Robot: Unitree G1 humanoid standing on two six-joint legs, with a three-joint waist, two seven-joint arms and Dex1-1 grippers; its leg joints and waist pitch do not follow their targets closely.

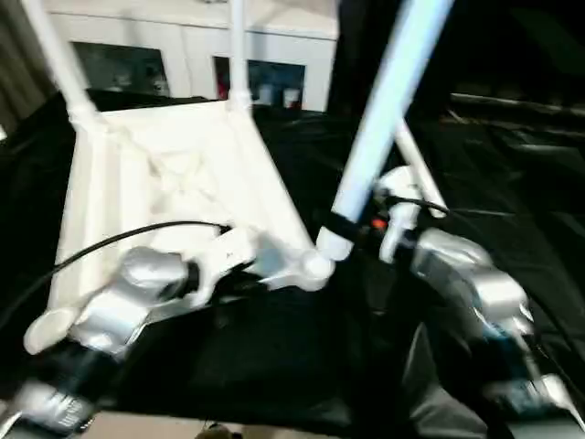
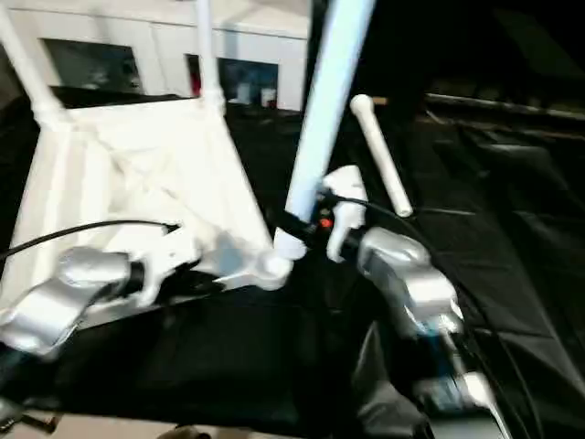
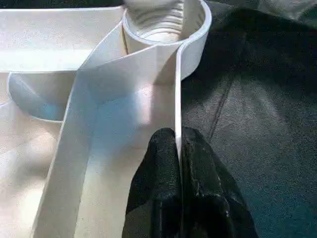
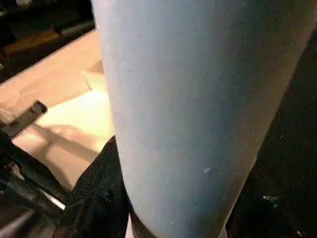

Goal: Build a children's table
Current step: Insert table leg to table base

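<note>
left wrist view: left gripper [image 3: 178,148] pinches ribbed table top [image 3: 59,44] rim.

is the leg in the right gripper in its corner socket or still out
Still out: the leg is held just by the corner socket, tilted.
</note>
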